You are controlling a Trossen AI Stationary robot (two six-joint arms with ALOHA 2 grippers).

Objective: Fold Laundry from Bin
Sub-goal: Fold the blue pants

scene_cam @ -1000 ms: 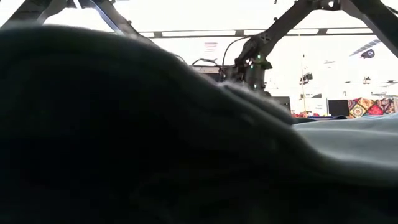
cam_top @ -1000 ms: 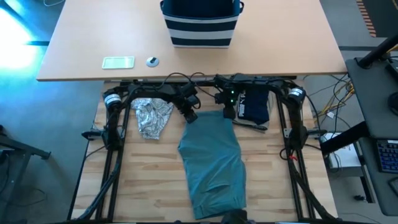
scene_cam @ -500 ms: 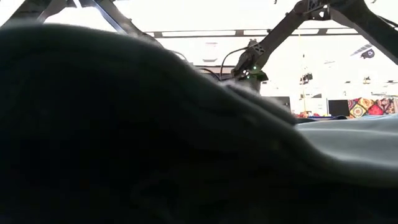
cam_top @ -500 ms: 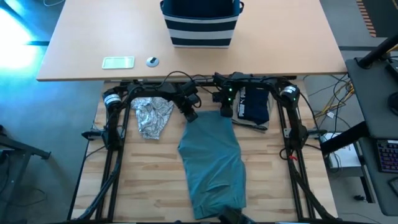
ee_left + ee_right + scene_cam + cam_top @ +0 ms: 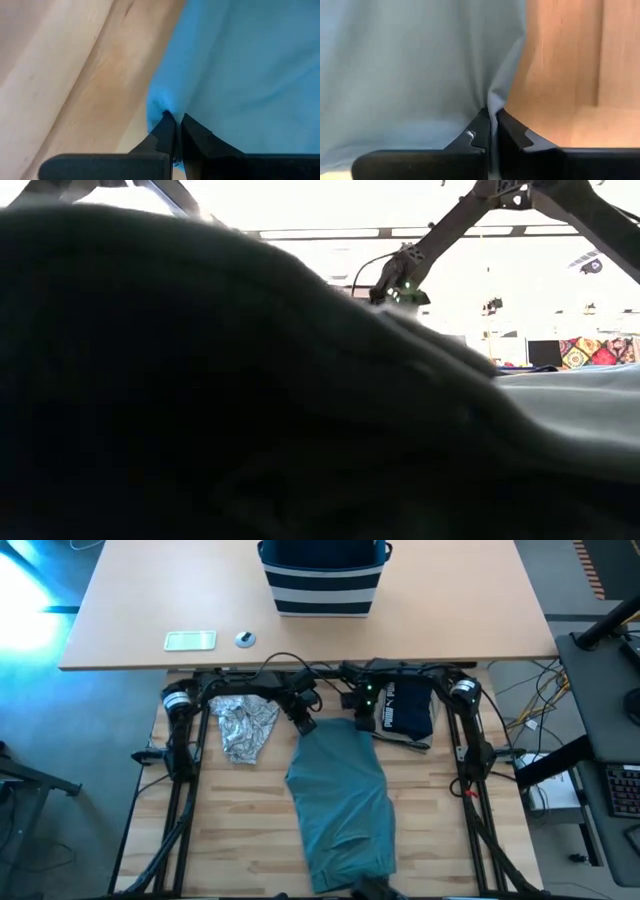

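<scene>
A large teal-green garment of the laundry lies lengthwise on the wooden table, and it fills most of the low view. My left gripper is shut on its far left corner. My right gripper is shut on its far right corner. A grey-white patterned garment lies crumpled to the left of the teal one. A dark navy garment with white print lies to its right. The bin, navy with white stripes, stands on the tan table beyond. My left gripper pinches the teal garment's left edge at its far corner between its two fingers, slanting down from the far side. The cloth puckers at the fingertips; the rest lies on the table. My right gripper pinches the garment's right edge at its far corner between its two fingers, slanting down from the far side. A fold of cloth gathers into the fingertips; the rest lies on the table.
A pale card and a small round object lie on the tan table left of the bin. Cables and the arms' frame run along the wooden table's far edge. Bare wood shows on both sides of the teal garment.
My right gripper has tipped a little and edged slightly toward the teal garment's far right corner. In the low view the cloth's hump at the left stands a bit higher than before.
</scene>
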